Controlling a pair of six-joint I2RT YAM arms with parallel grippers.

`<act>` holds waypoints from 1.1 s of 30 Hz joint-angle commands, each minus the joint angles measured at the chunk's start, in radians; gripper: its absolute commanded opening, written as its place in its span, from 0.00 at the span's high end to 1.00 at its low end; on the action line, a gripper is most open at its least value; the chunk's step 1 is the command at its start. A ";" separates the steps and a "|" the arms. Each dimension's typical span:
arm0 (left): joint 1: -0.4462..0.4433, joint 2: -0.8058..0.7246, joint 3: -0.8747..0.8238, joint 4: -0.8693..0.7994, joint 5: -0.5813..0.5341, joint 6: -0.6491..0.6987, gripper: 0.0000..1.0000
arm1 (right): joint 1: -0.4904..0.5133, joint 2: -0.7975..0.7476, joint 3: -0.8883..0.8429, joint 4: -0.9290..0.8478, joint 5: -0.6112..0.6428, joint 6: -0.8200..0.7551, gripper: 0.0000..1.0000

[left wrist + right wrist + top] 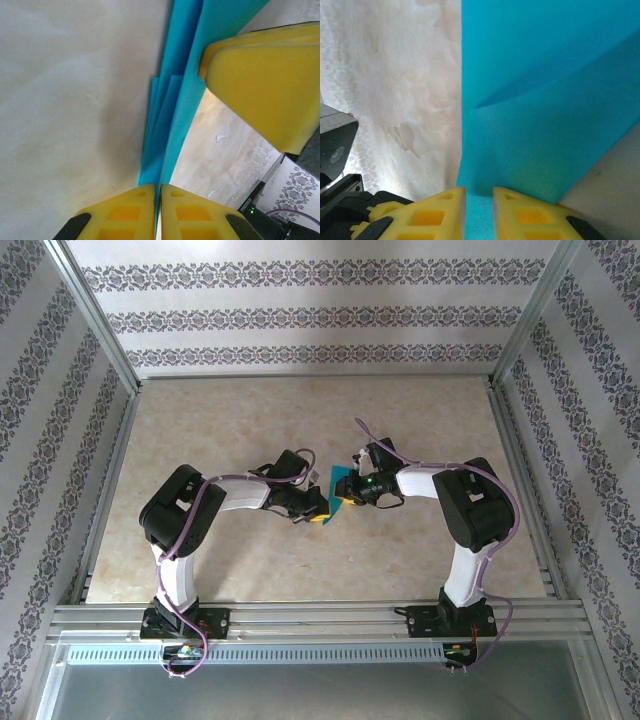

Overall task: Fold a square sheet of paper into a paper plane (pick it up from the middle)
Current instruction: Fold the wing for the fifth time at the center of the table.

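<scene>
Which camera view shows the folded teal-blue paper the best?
The right wrist view: the thin teal-blue folded paper shows its broad face and a diagonal crease. The left wrist view shows its layers edge-on; the top external view, a small patch.

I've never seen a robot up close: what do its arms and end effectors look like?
The left arm and right arm are white tubes with bulky black joints, purple cables looping along them. The left end effector and right end effector have blocky yellow fingers with square recesses.
</scene>
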 commanded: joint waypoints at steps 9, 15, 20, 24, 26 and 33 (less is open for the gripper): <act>-0.012 -0.025 0.034 -0.079 -0.033 0.078 0.94 | 0.001 -0.061 0.000 0.006 -0.040 -0.002 0.70; -0.021 -0.043 0.053 -0.108 -0.075 0.149 0.95 | -0.003 -0.142 -0.021 0.035 -0.041 0.006 0.67; -0.047 -0.063 0.069 -0.150 -0.147 0.196 0.96 | -0.005 -0.153 -0.041 0.034 -0.013 0.011 0.67; -0.079 -0.084 0.078 -0.186 -0.221 0.236 0.96 | -0.008 -0.169 -0.071 0.049 0.016 0.021 0.66; -0.098 -0.088 0.081 -0.198 -0.264 0.253 0.95 | -0.011 -0.182 -0.088 0.064 0.022 0.027 0.66; -0.148 -0.093 0.095 -0.214 -0.373 0.312 0.95 | -0.033 -0.242 -0.153 0.125 0.037 0.061 0.63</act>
